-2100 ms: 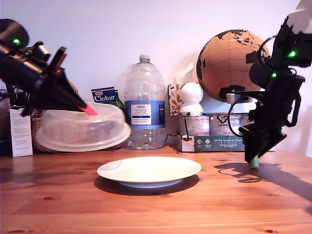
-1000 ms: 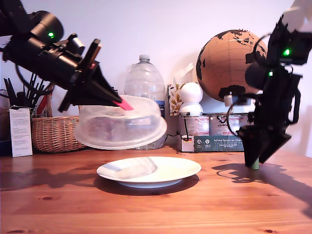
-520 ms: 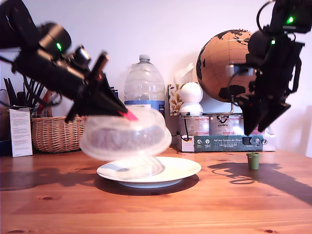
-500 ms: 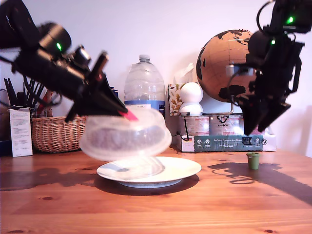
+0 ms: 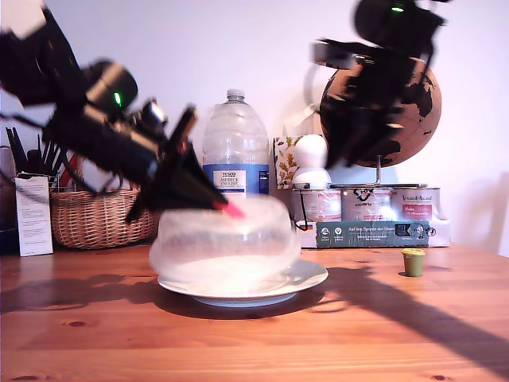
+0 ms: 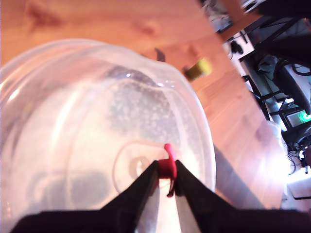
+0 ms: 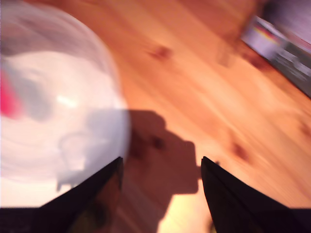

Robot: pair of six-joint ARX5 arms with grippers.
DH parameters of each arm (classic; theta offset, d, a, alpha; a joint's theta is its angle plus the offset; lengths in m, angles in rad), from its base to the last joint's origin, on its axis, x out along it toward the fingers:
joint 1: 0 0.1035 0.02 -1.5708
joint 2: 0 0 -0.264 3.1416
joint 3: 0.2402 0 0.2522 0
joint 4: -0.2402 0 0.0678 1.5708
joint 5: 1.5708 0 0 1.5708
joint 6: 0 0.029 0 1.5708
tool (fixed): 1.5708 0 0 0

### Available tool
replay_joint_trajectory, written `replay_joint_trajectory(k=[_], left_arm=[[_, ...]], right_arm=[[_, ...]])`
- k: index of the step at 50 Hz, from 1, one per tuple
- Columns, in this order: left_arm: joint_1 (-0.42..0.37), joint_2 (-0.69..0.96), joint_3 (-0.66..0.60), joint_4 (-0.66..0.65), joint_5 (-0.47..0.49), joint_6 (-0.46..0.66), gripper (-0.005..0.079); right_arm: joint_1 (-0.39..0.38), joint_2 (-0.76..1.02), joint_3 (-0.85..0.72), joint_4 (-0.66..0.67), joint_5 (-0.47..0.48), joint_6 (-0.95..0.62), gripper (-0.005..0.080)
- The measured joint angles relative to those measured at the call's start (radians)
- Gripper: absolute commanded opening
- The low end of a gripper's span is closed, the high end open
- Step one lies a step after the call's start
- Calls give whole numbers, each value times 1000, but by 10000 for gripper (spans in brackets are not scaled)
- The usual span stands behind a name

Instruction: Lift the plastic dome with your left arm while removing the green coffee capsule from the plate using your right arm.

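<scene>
A: Where is our plastic dome (image 5: 225, 243)?

B: It sits low over the plate (image 5: 306, 278), on the worktop (image 5: 382, 334). Our first pincer (image 6: 165, 180) pinches its pink tab (image 6: 167, 166), right on top of it.

A: And the green coffee capsule (image 5: 413, 262)?

B: It stands alone on the worktop, well apart from the plate, toward the exterior view's right.

A: What about our second pincer (image 7: 160, 187)?

B: It is spread open and holds nothing, up high near the globe (image 5: 421, 111). The capsule is far below it.
</scene>
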Motion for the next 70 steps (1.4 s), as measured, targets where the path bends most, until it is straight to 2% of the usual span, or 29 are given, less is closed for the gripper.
replay_joint_trajectory(k=[7,26,66,70], left_arm=[[-6,10,0,21,5,-21,-24],[-50,10,0,26,9,-52,-24],[-44,53,2,18,39,-99,-23],[-44,54,2,20,40,-99,16]], right_arm=[[28,0,0,2,-3,0,457],[16,0,0,5,-3,0,456],[16,0,0,9,-3,-1,456],[16,0,0,9,-3,-1,456]])
